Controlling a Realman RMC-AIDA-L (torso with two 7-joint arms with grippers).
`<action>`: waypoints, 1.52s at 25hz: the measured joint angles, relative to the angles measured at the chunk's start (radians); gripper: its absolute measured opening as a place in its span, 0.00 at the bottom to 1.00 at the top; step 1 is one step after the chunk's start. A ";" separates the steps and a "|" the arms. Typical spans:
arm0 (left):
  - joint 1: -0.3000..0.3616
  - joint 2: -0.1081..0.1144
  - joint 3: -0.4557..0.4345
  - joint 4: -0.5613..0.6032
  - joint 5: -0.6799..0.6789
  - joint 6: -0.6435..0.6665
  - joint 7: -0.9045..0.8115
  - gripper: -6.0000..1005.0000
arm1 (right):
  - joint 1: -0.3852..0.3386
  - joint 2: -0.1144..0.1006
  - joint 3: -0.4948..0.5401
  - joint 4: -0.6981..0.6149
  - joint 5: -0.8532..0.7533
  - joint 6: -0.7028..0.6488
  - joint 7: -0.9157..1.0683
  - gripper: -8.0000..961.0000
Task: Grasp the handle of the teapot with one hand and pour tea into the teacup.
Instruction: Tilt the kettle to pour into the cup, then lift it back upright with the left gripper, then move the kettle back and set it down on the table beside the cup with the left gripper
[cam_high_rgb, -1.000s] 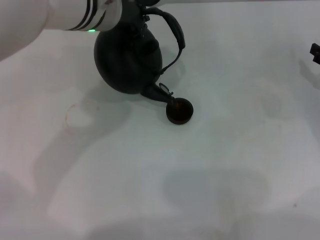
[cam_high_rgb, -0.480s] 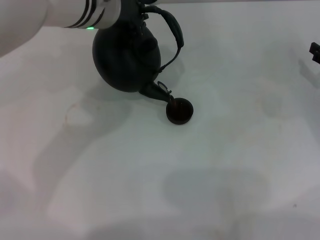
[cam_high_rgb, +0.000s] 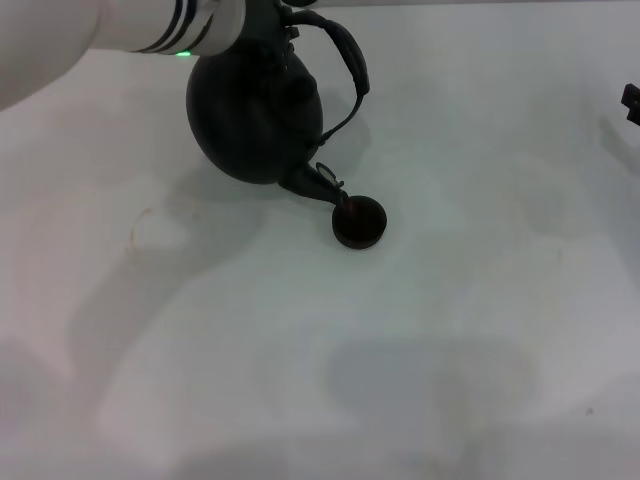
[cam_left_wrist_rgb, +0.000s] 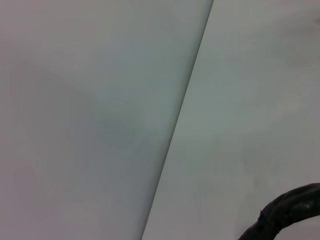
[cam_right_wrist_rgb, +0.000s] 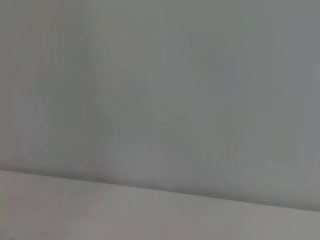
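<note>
The matte-black teapot (cam_high_rgb: 255, 115) hangs tilted at the far left-centre of the white table. Its short spout (cam_high_rgb: 318, 185) points down, with its tip just over the rim of the teacup (cam_high_rgb: 359, 222). The tiny dark teacup stands upright on the table. The arched handle (cam_high_rgb: 347, 62) swings out to the pot's right; a piece of it also shows in the left wrist view (cam_left_wrist_rgb: 285, 212). My left gripper (cam_high_rgb: 284, 14) is at the top edge above the pot, shut on the handle and carrying the pot. My right gripper (cam_high_rgb: 631, 102) shows only as a dark bit at the right edge.
The white table (cam_high_rgb: 400, 350) runs from the cup to the near edge with only shadows on it. A faint ring stain (cam_high_rgb: 155, 230) lies left of the cup. The right wrist view shows only plain grey surface.
The teapot has not moved. Its spout stays over the teacup's rim. The cup and right arm have not moved.
</note>
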 joint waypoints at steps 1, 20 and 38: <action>0.000 0.000 0.000 0.000 0.000 0.000 0.000 0.12 | 0.000 0.000 0.000 0.000 0.000 -0.001 -0.001 0.88; 0.035 -0.006 -0.022 0.004 -0.001 -0.020 -0.105 0.12 | 0.005 0.000 0.000 0.000 0.001 -0.008 -0.001 0.88; 0.155 -0.006 -0.205 0.072 -0.122 -0.093 -0.292 0.12 | 0.036 -0.002 -0.013 0.026 -0.008 -0.055 -0.005 0.88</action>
